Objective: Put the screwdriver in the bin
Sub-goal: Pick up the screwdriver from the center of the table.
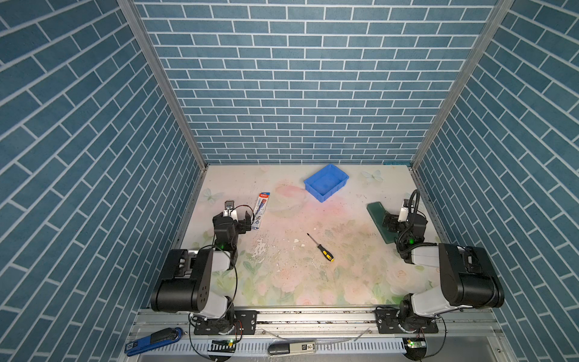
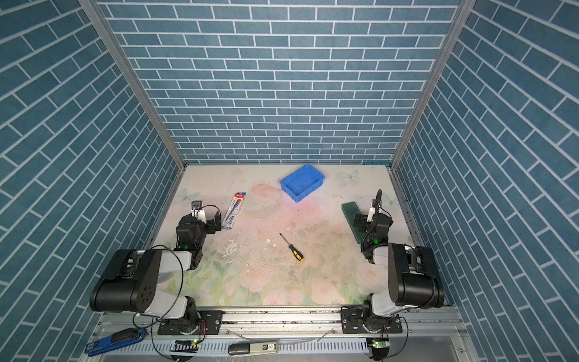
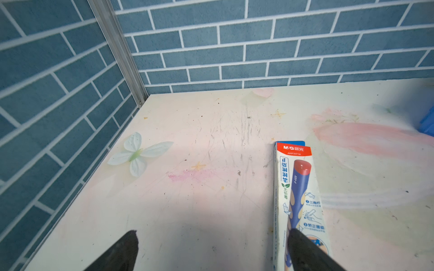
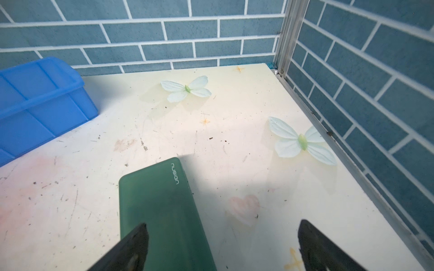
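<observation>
So pickup hasn't started: screwdriver (image 1: 320, 247) lies robot-side of the bin (image 1: 326, 181), left gripper (image 3: 212, 231) and right gripper (image 4: 223, 223) both open, empty; right should reach its handle.

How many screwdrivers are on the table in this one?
1: the screwdriver lies flat mid-table, apart from the blue bin behind it. The left arm and right arm cover some tabletop.

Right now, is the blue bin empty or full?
Empty. In both top views the bin shows only bare blue floor; the screwdriver lies out on the table.
</observation>
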You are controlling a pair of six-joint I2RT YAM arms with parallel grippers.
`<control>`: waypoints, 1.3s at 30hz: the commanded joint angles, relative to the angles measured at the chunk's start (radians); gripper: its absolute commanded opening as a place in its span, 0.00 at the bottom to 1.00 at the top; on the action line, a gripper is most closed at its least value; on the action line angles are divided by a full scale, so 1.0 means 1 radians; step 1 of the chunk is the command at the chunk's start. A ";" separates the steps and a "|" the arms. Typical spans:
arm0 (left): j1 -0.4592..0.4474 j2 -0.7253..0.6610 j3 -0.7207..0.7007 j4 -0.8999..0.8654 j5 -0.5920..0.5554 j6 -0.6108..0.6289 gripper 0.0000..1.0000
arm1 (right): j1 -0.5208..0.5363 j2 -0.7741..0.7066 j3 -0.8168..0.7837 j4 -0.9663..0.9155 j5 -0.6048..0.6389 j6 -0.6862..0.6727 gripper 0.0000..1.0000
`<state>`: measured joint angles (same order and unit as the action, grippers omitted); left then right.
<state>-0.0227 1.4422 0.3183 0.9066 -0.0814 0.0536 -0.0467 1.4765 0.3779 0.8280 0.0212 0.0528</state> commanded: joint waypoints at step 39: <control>-0.171 -0.886 0.139 -1.216 0.789 0.414 1.00 | 0.765 -0.310 0.295 -0.818 0.091 0.140 0.99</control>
<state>-0.1852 0.5694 0.4721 -0.2432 0.6224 0.4236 0.6750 1.1297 0.6312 0.0315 0.0826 0.1360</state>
